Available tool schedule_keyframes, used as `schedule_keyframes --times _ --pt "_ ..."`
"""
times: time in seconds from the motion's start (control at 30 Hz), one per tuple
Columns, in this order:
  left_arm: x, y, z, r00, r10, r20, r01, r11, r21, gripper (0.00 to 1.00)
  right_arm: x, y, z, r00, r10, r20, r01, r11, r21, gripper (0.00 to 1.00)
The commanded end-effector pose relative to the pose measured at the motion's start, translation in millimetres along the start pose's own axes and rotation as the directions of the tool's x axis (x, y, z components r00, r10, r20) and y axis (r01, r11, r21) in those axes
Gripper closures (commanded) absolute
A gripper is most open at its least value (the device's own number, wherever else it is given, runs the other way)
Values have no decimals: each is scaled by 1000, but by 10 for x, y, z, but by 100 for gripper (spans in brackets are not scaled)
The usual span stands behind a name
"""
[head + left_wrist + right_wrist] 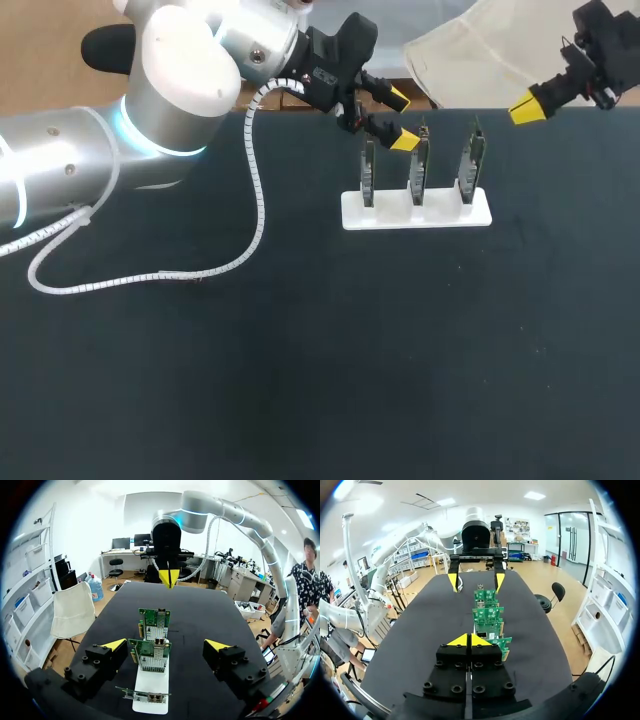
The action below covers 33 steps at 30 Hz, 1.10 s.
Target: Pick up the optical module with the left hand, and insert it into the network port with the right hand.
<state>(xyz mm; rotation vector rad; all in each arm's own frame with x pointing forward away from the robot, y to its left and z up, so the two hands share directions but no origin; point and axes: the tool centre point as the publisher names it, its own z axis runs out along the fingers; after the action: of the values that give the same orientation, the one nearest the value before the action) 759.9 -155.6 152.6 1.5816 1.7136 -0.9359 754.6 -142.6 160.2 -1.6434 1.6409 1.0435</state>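
Approach phase of pick-up: left gripper [402,118] spread, empty, by three network cards [420,165] upright in white holder [440,214]; right gripper [528,110] pressed together, well apart. Can't single out optical module. Next: locate, straddle, pinch.

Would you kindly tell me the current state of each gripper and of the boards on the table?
Left gripper, fingers open, holding nothing.
Right gripper, fingers shut, holding nothing.
Three green circuit boards, standing upright in a row.
White rectangular stand, lying flat, three boards slotted in.
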Motion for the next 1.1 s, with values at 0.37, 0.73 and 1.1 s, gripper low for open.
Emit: schedule_keyframes --times 0.37,0.73,1.1 --pt "-13 19 6 1000 -2 -6 2 1000 3 0 -32 -9 34 1000 -4 -23 5 1000 28 0" --pt "-13 19 6 1000 -2 -6 2 1000 3 0 -32 -9 34 1000 -4 -23 5 1000 28 0" --pt "-28 22 -9 1000 13 10 -13 1000 5 0 -32 -9 34 1000 -4 -23 5 1000 28 0"
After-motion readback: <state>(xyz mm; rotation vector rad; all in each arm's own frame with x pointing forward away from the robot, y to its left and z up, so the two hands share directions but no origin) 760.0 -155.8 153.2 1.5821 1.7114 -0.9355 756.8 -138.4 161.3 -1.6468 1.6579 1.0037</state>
